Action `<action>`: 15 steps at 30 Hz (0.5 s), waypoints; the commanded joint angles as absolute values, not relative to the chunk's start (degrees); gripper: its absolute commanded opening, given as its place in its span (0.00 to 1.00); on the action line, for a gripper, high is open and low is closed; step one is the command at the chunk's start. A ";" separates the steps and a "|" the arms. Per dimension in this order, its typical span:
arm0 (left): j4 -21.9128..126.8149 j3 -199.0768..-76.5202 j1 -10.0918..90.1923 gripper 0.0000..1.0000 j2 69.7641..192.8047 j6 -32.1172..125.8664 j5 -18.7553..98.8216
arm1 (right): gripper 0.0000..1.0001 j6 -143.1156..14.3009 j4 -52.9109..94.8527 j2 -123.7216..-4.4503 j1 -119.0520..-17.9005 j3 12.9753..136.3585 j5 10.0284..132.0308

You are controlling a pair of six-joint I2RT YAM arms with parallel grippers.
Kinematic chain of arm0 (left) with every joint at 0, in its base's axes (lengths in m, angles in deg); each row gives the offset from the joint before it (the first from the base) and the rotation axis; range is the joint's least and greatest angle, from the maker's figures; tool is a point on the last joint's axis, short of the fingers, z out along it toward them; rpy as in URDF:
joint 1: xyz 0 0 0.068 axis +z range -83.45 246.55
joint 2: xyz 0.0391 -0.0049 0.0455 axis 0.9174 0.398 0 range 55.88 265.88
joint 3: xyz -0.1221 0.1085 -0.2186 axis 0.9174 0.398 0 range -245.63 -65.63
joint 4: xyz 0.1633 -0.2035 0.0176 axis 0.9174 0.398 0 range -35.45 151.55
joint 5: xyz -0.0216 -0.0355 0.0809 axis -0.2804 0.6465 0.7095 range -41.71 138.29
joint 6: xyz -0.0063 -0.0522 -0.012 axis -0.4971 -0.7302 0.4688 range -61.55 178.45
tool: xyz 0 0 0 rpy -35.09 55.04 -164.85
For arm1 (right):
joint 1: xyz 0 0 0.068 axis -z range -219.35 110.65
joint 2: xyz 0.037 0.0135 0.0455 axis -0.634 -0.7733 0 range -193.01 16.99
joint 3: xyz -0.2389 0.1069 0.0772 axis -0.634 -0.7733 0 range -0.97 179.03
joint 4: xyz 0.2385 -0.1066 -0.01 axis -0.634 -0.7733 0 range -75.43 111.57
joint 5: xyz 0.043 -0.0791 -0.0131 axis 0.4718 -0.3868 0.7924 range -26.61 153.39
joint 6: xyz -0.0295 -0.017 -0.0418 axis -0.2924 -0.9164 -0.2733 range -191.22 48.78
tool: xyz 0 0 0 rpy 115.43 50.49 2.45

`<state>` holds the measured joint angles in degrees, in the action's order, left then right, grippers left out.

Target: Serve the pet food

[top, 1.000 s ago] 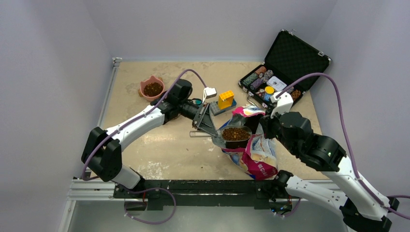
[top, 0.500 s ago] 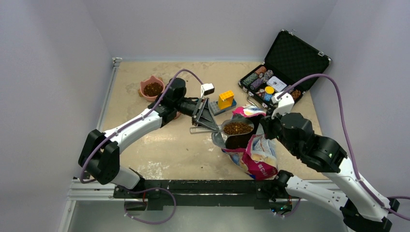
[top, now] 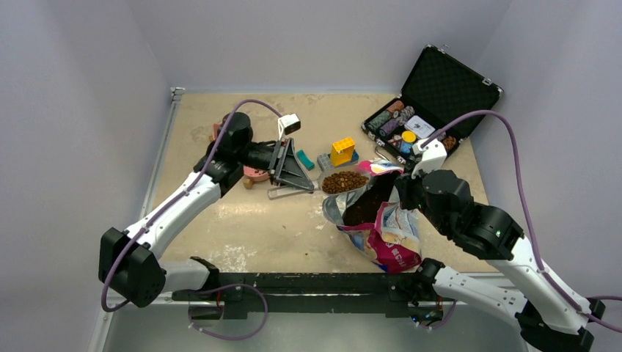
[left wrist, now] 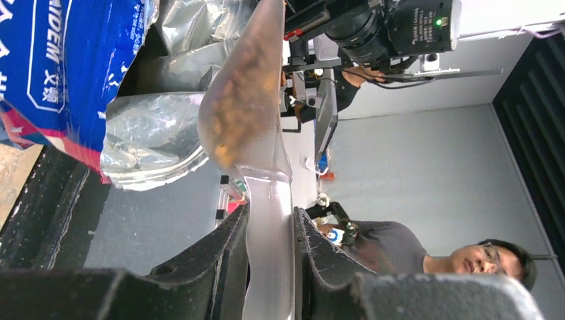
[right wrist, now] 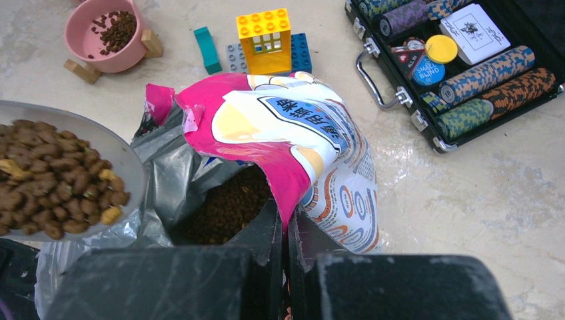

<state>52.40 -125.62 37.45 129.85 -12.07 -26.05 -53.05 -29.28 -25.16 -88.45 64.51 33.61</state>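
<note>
Left hand (left wrist: 270, 230) pinches the flat handle of the clear scoop (left wrist: 248, 113), whose cup juts out beyond its fingertips heaped with pet food (right wrist: 53, 183); more lies in the open bag (right wrist: 293, 127) just beyond the scoop. Right hand (right wrist: 286, 243) is pressed together on the bag's torn rim, propping the mouth wide. That food is light, loose and quick to roll, so I judge the scoop must stay level; the handle looks smooth and could twist in the grip. The pink bowl (right wrist: 130, 57), behind the left hand near its wrist, already holds some
</note>
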 commanded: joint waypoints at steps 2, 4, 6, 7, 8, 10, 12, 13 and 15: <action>43.30 -123.32 41.67 0.00 126.29 -21.23 -25.82 | 0.00 -52.06 -26.37 -25.17 -88.21 64.99 31.42; 38.26 -123.40 44.46 0.00 126.79 -24.83 -25.65 | 0.00 -51.98 -26.32 -25.00 -88.23 64.72 31.78; 34.89 -124.30 46.59 0.00 128.01 -26.31 -25.13 | 0.00 -51.83 -26.55 -25.09 -88.22 64.65 31.88; 33.48 -124.82 47.42 0.00 128.83 -26.89 -24.93 | 0.00 -51.80 -26.69 -25.10 -88.18 64.63 31.92; 31.39 -125.29 48.14 0.00 129.77 -27.82 -24.50 | 0.00 -51.86 -26.83 -25.07 -88.21 64.80 31.92; 27.42 -125.96 49.75 0.00 132.06 -29.36 -24.10 | 0.00 -52.02 -27.03 -24.99 -88.22 65.10 31.92; 21.36 -126.05 51.59 0.00 134.64 -32.19 -23.74 | 0.00 -52.26 -27.40 -25.02 -88.19 65.52 31.92; 17.45 -126.00 52.53 0.00 136.47 -34.58 -23.85 | 0.00 -52.34 -27.61 -25.01 -88.22 65.77 31.92; 11.35 -125.86 54.58 0.00 139.15 -38.23 -24.45 | 0.00 -52.40 -28.03 -24.92 -88.22 66.03 31.92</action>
